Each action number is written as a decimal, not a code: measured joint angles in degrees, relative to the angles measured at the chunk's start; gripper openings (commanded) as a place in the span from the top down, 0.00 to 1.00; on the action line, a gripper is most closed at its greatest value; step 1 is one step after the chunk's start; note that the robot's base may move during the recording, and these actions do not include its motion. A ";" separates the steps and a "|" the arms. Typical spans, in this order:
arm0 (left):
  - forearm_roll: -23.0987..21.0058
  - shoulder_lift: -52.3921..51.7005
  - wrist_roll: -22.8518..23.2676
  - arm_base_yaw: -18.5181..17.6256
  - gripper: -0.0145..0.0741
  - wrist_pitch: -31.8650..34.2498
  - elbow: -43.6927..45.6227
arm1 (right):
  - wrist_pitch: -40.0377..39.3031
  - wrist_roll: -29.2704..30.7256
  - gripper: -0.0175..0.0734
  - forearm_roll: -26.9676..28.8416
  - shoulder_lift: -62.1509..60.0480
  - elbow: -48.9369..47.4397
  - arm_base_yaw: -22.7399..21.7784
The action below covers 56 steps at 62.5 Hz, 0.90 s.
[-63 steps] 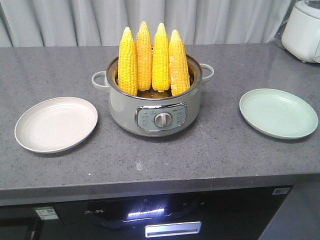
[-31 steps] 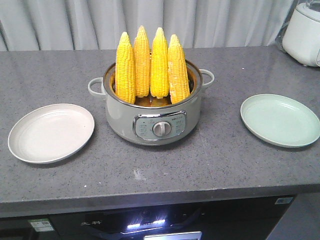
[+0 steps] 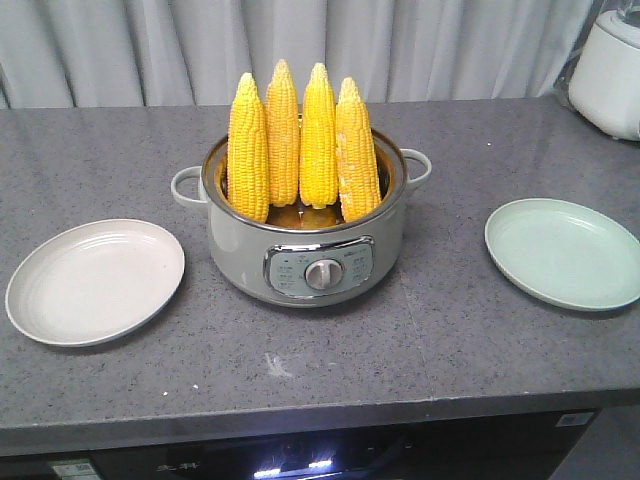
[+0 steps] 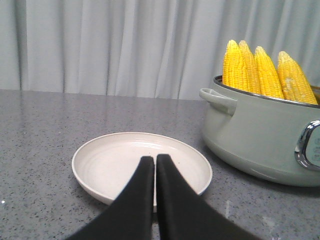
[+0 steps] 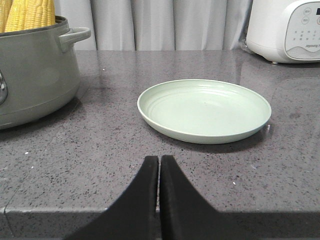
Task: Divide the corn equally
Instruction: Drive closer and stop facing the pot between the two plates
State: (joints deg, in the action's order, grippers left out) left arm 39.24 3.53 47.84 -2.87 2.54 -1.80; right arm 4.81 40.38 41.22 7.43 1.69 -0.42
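corn: four cobs (image 3: 300,145) stood side by side in a row inside the pot (image 3: 300,250), pale tips up, and none lay on either plate.
pot's place: the middle of the counter (image 3: 400,350), between the two plates and well apart from both.
long axis: roughly vertical, with most of each cob clear above the pot's rim.
left gripper (image 4: 153,159): its fingers were pressed together on nothing, low in front of the near rim of the cream plate (image 3: 95,282), toward the counter's left front.
right gripper (image 5: 159,159): its fingers were likewise pressed together and empty, low at the counter's front edge, just short of the green plate (image 3: 563,252).
corn from the left fingers: ahead and to the right, higher than the tips, past the cream plate.
corn from the right fingers: ahead and to the left, higher than the tips; that wrist view caught only a corner of the cobs.
nearer arm: judged even overall, with the leftmost cob (image 3: 248,150) falling to the left arm and the rightmost cob (image 3: 357,152) to the right.
what the move calls for: probably opened fingers brought in above the rim, closed across a cob's sides, then a straight lift along its axis.
fair share: likely two cobs per plate.
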 measured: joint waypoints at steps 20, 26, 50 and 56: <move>0.00 0.00 0.00 0.00 0.84 0.00 0.00 | 0.00 0.00 0.81 0.00 0.00 0.00 0.00; 0.00 0.00 0.00 0.00 0.84 0.00 0.00 | 0.00 0.00 0.81 0.00 0.00 0.00 0.00; 0.00 0.00 0.00 0.00 0.84 0.00 0.00 | 0.00 0.00 0.81 0.00 0.00 0.00 0.00; 0.00 0.00 0.00 0.00 0.84 0.00 0.00 | 0.00 0.00 0.81 0.00 0.00 0.00 0.00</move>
State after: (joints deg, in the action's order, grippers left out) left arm 39.24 3.53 47.84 -2.87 2.54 -1.80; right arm 4.81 40.38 41.22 7.43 1.69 -0.42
